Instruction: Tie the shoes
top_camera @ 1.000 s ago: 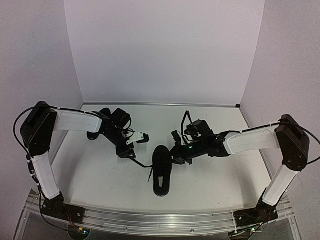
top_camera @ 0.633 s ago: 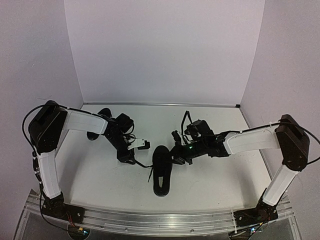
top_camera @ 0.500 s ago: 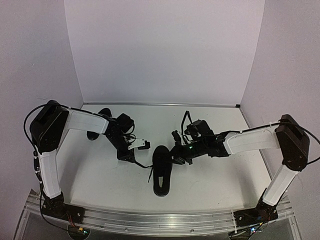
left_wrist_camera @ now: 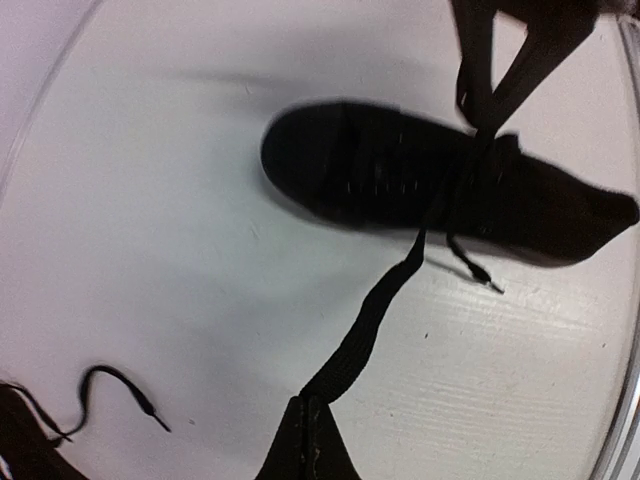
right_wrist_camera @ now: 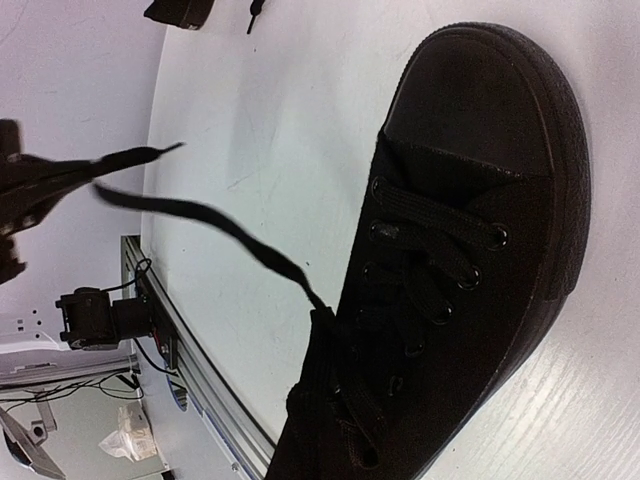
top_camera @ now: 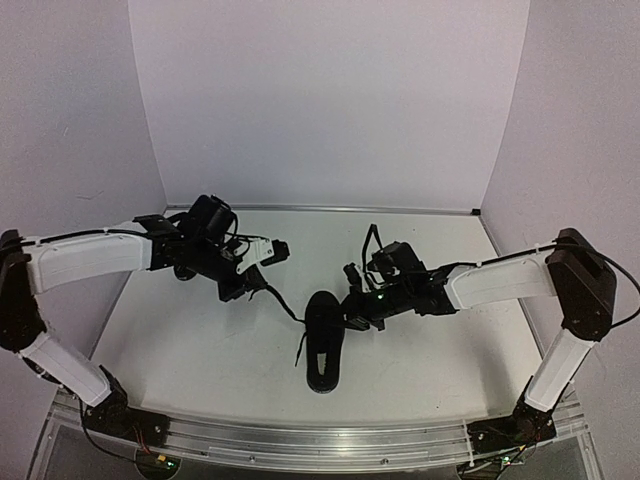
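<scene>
Left jaws were clamped on a lace (left_wrist_camera: 366, 318) of the near shoe (top_camera: 322, 345), pulling it taut leftward. Right jaws sat together beside the shoe. Next, likely, crossing both laces

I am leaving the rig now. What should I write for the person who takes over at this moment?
Left pincer: shut on one lace of the near shoe, drawing it out to the left.
Right pincer: shut, at that shoe's ankle opening; whether it holds anything is unclear.
Second shoe: at the far left, with a lace end lying loose.
Done: no knot visible.
Left: tie both shoes.
</scene>
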Controlling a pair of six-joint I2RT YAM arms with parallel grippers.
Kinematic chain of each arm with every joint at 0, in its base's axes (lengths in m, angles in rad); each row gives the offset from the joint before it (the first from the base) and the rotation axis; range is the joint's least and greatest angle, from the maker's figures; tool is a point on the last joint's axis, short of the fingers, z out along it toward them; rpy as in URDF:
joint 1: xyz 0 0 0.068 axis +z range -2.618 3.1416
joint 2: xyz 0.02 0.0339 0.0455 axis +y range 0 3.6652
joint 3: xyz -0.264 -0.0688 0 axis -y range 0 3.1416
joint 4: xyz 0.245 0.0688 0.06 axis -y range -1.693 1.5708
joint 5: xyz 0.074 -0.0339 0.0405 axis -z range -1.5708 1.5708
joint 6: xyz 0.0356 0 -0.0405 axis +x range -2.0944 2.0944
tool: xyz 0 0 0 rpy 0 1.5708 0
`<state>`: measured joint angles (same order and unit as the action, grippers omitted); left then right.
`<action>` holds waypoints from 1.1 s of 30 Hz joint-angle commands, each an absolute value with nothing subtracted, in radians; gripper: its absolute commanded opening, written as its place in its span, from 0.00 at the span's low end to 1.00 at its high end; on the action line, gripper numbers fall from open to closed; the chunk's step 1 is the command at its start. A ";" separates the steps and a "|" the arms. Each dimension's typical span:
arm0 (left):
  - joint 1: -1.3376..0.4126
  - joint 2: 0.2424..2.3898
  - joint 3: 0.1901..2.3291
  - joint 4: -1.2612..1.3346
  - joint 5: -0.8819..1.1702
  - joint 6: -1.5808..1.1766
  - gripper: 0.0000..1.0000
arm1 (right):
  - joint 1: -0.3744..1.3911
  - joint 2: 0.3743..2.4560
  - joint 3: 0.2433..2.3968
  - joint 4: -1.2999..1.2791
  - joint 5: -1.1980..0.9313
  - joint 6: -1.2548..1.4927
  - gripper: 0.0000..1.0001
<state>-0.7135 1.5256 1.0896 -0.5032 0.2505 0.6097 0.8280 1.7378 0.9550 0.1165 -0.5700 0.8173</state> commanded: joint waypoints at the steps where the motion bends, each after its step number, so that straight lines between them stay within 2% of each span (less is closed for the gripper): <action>1: -0.789 1.335 1.074 -0.457 0.254 0.529 0.00 | 0.833 1.750 0.971 0.129 -0.550 0.817 0.00; 6: -0.881 1.238 1.079 -0.522 0.278 0.482 0.00 | 0.834 1.752 0.977 0.124 -0.538 0.818 0.00; 13: -1.030 1.264 1.094 -0.695 0.211 0.395 0.00 | 0.834 1.748 0.984 0.110 -0.528 0.814 0.00; 19: -1.042 1.223 0.994 -0.722 0.175 0.313 0.00 | 0.834 1.743 0.988 0.099 -0.523 0.811 0.00; 25: -1.074 1.255 0.999 -0.848 0.124 0.254 0.00 | 0.833 1.746 0.998 0.086 -0.520 0.806 0.00; 33: -1.178 1.330 1.062 -0.878 0.165 0.235 0.00 | 0.832 1.750 1.003 0.083 -0.517 0.801 0.00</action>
<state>-1.1205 1.2822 0.9934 -0.8493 0.1534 0.2545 0.8280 1.7397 0.9684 0.0855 -0.5350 0.8131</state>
